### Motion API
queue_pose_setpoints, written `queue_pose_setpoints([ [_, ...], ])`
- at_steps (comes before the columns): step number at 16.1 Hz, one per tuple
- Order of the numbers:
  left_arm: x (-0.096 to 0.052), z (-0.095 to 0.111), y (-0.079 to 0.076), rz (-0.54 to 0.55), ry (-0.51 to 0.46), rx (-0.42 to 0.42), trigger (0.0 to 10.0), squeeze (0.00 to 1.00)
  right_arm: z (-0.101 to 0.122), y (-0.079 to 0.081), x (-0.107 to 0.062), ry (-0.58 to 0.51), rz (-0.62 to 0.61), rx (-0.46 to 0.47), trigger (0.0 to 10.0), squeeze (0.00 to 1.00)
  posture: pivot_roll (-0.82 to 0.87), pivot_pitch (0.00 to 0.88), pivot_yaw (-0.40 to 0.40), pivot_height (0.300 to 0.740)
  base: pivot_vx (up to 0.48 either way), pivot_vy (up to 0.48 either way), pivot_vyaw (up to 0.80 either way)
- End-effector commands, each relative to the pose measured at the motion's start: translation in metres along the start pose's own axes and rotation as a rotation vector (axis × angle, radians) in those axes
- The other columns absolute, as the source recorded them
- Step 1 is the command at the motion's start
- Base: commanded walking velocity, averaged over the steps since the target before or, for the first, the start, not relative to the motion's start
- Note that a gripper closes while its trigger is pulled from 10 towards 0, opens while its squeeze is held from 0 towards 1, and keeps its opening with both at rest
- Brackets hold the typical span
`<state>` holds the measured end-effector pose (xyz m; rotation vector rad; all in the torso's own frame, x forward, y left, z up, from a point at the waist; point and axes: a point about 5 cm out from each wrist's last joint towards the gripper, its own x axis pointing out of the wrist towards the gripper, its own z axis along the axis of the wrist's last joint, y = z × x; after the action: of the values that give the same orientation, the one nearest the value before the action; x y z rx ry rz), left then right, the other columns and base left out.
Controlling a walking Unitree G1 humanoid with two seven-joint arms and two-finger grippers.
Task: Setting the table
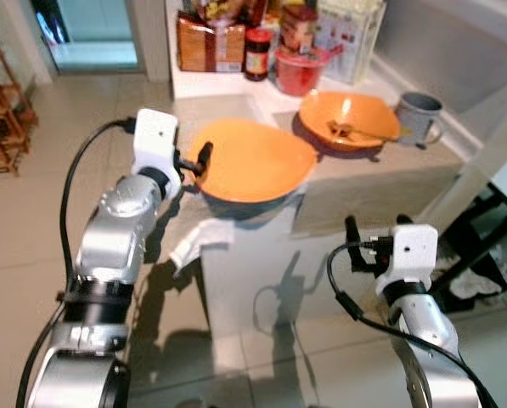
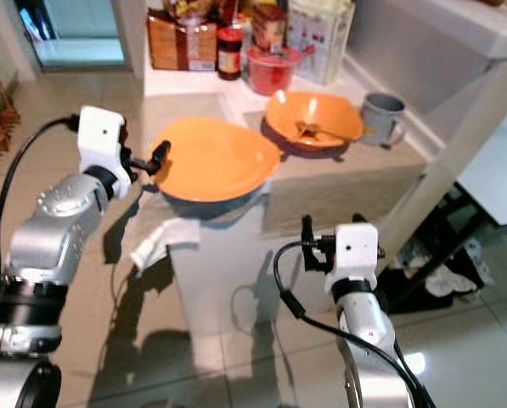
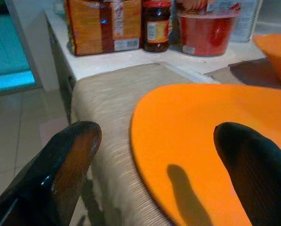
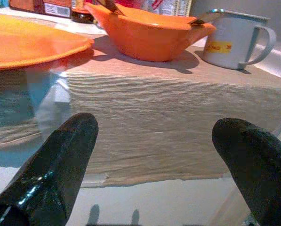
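White table (image 1: 261, 280): beige runner (image 1: 363, 183) carrying orange plate (image 1: 253, 160), orange bowl (image 1: 348, 119), grey mug (image 1: 419, 115).

No legible txt; labels on jar (image 3: 157, 24), mug (image 4: 238, 39) too blurred.

The plate (image 1: 253, 160) lies on the surface (image 1: 380, 183), just right of the left tool (image 1: 194, 161). Beyond the right tool (image 1: 359, 246) sits the bowl (image 1: 348, 119), with the mug (image 1: 419, 115) to its right. Jars (image 1: 257, 53) stand behind them.
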<state>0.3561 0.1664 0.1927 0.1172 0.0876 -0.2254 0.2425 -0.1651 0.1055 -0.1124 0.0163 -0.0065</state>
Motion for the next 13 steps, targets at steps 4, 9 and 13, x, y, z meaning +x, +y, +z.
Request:
queue_pose_setpoints([
  [4, 0.01, -0.006, 0.001, -0.06, 0.158, -0.225, 10.0, 0.0, 0.003, -0.004, -0.001, -0.011, -0.015, -0.006, 10.0, 0.09, -0.02, 0.0, 0.0, 0.74, 0.0, 0.0, 0.0],
  [9, 0.013, -0.01, -0.002, -0.09, 0.228, -0.438, 10.0, 0.0, 0.002, -0.005, -0.002, -0.005, -0.016, -0.009, 10.0, 0.1, -0.03, 0.002, 0.0, 0.74, 0.0, 0.0, 0.0],
  [13, 0.014, -0.012, -0.001, -0.079, 0.241, -0.52, 10.0, 0.0, 0.001, -0.005, -0.003, -0.001, -0.012, -0.01, 10.0, 0.09, -0.03, 0.005, 0.0, 0.74, 0.0, 0.0, 0.0],
])
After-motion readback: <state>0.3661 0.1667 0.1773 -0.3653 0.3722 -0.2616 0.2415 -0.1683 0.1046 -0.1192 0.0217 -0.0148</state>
